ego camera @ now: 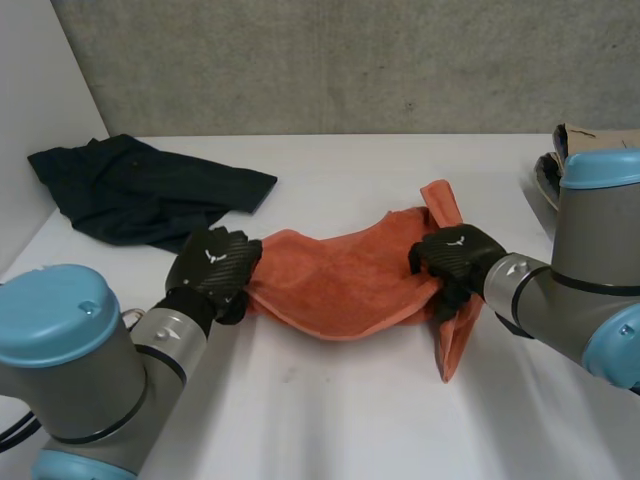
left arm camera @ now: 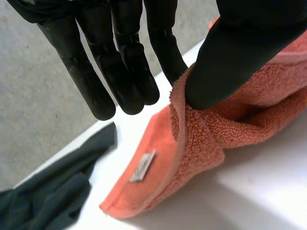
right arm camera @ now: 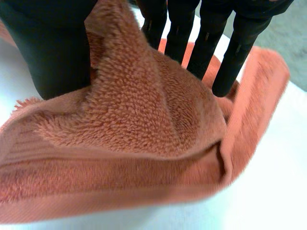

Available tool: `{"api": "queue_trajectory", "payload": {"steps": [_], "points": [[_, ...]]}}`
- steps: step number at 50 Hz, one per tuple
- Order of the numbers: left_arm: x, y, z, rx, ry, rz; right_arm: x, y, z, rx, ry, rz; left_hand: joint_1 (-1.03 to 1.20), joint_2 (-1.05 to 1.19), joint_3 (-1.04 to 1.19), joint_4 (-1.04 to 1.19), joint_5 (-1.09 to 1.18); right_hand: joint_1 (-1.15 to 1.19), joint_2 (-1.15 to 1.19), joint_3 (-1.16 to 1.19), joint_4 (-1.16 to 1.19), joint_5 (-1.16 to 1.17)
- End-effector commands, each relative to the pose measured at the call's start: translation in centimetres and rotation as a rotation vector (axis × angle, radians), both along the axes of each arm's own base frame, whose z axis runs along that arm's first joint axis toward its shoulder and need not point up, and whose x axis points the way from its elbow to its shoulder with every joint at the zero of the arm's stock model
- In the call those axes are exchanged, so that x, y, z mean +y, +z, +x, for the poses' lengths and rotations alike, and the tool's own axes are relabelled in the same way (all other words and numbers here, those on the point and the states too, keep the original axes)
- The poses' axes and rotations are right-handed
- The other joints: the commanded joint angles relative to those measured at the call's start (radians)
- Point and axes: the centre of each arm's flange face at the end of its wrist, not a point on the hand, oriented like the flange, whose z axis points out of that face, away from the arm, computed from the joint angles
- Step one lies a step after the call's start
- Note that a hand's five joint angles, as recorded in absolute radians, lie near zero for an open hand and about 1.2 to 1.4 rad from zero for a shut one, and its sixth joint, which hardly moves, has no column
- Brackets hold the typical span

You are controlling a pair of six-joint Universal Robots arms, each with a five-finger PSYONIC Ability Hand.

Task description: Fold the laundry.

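Stretching across the middle of the table (ego camera: 330, 410), the towel (ego camera: 350, 280) runs from one hand to the other, and its middle sags low between them. The left hand (ego camera: 215, 265) has the towel's left end. In the left wrist view its thumb (left arm camera: 240, 48) bears down on the terry and nips the hem against the nearest finger, while the other fingers (left arm camera: 120, 72) hang straight and close together, clear of the cloth. Below that pinch a corner with a small tag (left arm camera: 142, 166) drops toward the table.

Over to the right hand (ego camera: 455, 255), on the right end. Its wrist view has a thick bunch of towel caught between the thumb (right arm camera: 48, 48) on one side and slightly spread fingers (right arm camera: 211, 43) on the other, with the hem looping round beneath them. From the head view, one corner pokes up just beyond this hand and a long flap trails from it toward the near edge.

A dark garment (ego camera: 140, 190) lies crumpled at the table's far left, near the left hand but not touching the towel. A grey wall (ego camera: 350, 60) stands behind the table.
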Motion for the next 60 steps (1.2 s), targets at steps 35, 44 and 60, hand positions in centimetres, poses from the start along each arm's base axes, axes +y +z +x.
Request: {"api": "queue_trajectory", "payload": {"steps": [35, 44, 60], "points": [[2.5, 18.4, 1.9, 0.217, 0.0, -0.396, 3.3, 18.9, -5.9, 0.054, -0.099, -0.461, 0.245, 0.198, 0.202, 0.197, 0.234, 0.722, 0.708, 0.742, 0.748, 0.772], [-2.3, 9.0, -0.3, 0.061, 0.014, -0.139, -1.0, 11.8, -4.3, 0.12, -0.063, -0.297, 0.245, 0.198, 0.202, 0.197, 0.234, 0.722, 0.708, 0.742, 0.748, 0.772], [-11.5, 23.9, -1.1, 0.251, 0.164, -0.803, -8.9, 24.3, -0.8, -0.371, -0.284, -1.227, 0.245, 0.198, 0.202, 0.197, 0.234, 0.722, 0.708, 0.742, 0.748, 0.772]]}}
